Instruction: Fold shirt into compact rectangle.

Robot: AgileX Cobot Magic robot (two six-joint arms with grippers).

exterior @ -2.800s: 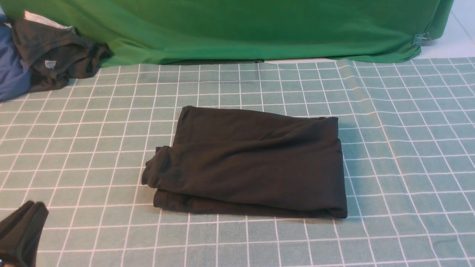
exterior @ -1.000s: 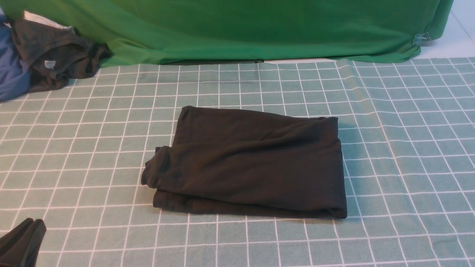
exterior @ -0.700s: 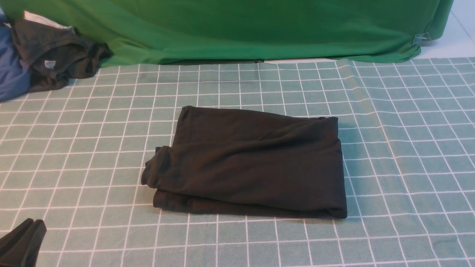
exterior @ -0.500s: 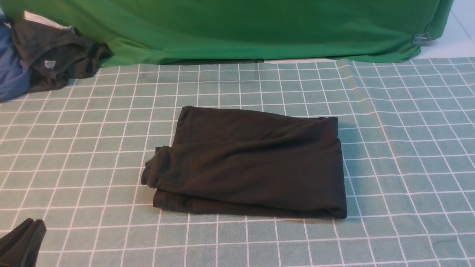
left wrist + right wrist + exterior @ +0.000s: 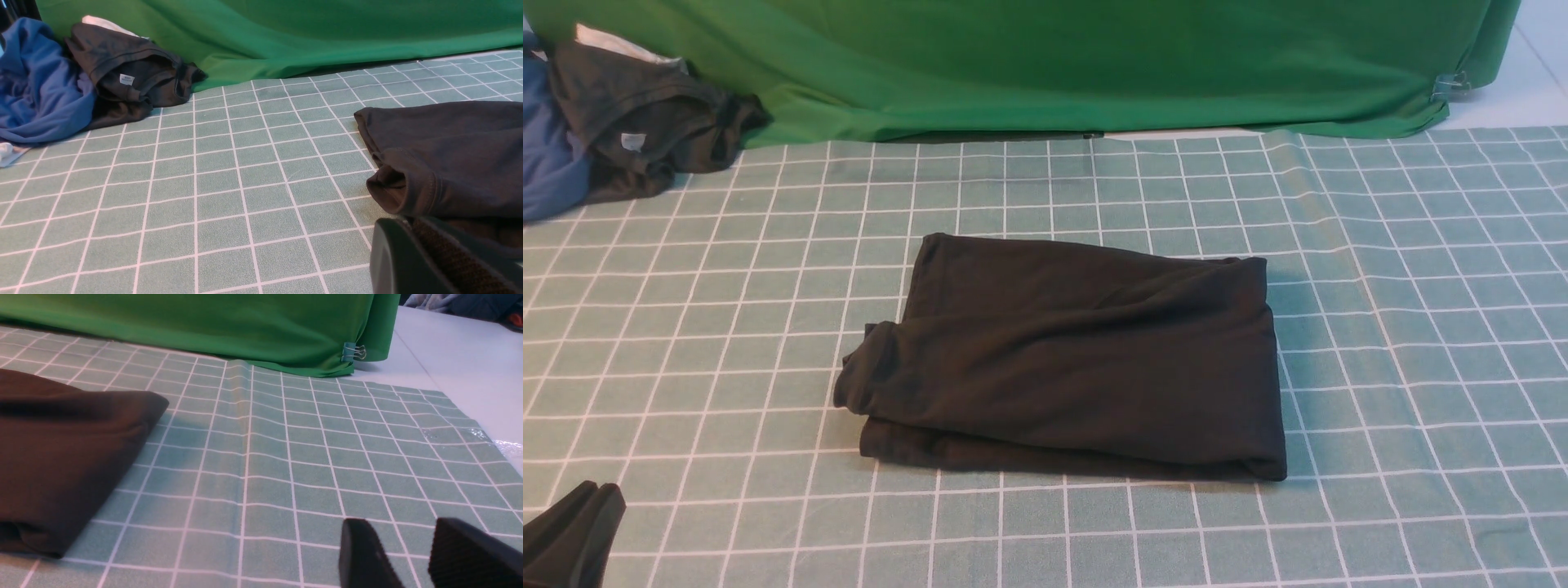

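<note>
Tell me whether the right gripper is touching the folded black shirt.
Apart. The right wrist view shows the right gripper with open jaws over bare checked cloth, and several grid squares separate it from the shirt.

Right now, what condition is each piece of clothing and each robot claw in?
shirt: folded into a rough rectangle, lying flat, nothing touching it.
dark grey garment: crumpled in a heap.
blue garment: crumpled beside it.
left gripper: shut, empty.
right gripper: open, empty.
</note>
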